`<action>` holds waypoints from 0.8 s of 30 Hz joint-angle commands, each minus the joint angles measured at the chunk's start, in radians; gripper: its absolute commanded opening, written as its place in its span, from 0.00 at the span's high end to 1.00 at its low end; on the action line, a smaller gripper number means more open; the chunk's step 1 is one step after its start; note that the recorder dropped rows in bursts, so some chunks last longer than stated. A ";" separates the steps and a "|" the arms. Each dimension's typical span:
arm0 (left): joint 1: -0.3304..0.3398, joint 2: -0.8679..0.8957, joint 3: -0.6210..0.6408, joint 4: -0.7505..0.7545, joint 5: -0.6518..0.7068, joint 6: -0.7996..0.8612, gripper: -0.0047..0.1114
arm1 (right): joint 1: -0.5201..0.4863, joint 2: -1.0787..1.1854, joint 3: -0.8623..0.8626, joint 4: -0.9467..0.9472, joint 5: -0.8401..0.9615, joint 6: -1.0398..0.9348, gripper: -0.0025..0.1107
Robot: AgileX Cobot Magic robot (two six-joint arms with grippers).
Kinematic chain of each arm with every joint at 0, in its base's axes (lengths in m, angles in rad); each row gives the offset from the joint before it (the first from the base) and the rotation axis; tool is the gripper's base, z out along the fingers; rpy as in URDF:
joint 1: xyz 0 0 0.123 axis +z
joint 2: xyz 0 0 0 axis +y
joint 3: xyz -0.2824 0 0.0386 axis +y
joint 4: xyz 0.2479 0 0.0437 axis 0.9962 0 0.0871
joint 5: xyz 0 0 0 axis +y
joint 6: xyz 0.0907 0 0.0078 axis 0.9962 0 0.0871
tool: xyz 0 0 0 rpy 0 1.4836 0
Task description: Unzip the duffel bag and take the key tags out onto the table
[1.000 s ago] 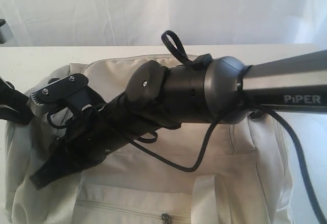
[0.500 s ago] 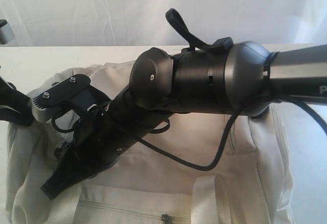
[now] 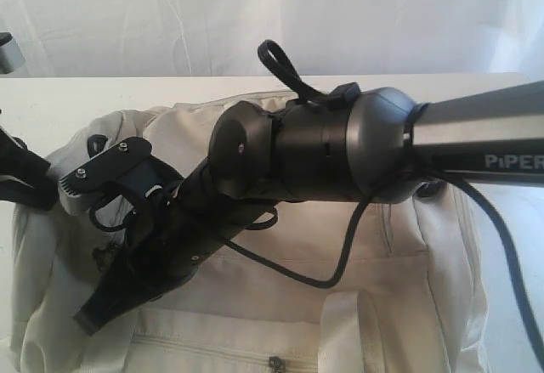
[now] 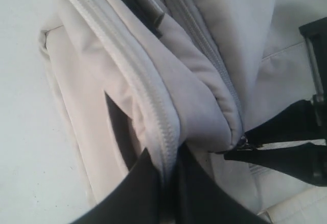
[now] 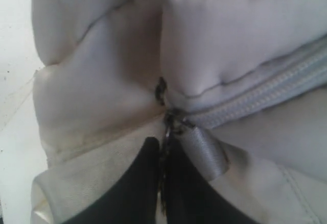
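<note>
Nearest the viewer, the cream-beige fabric duffel bag lies on the flat white counter. Its soft, padded front shows a grey toothed pocket zip and a flat white webbing handle. Just beyond, the glossy black right arm reaches across to the bag's left end. The right jaws are closed on the small dark slider pull of the main zip, beside a folded grey ribbon tab. The left jaws are pinched shut on the bag's edge along the pale ribbed zipper tape, bracing the cloth at that same end.

The step in hand looks to be the unzipping, though how much of the zip is open cannot be told. The next move probably calls for drawing the pull along the track while the left grip holds the limp cloth taut. The coloured plastic key tags are not in view and are presumably inside the bag. Farthest off hangs a wrinkled white curtain.
</note>
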 commanded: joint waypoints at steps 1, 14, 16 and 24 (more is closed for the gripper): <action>0.002 -0.011 -0.008 -0.016 -0.010 0.003 0.96 | -0.001 0.021 0.000 -0.004 0.008 0.001 0.98; 0.002 -0.011 -0.008 -0.021 -0.010 0.003 0.96 | -0.001 0.025 0.000 -0.004 -0.047 0.006 0.78; 0.002 -0.011 -0.008 -0.021 -0.010 0.003 0.96 | -0.001 0.025 0.000 -0.004 -0.058 0.023 0.78; 0.002 -0.011 -0.008 -0.021 -0.010 0.003 0.96 | -0.001 0.025 0.000 -0.004 -0.066 0.023 0.78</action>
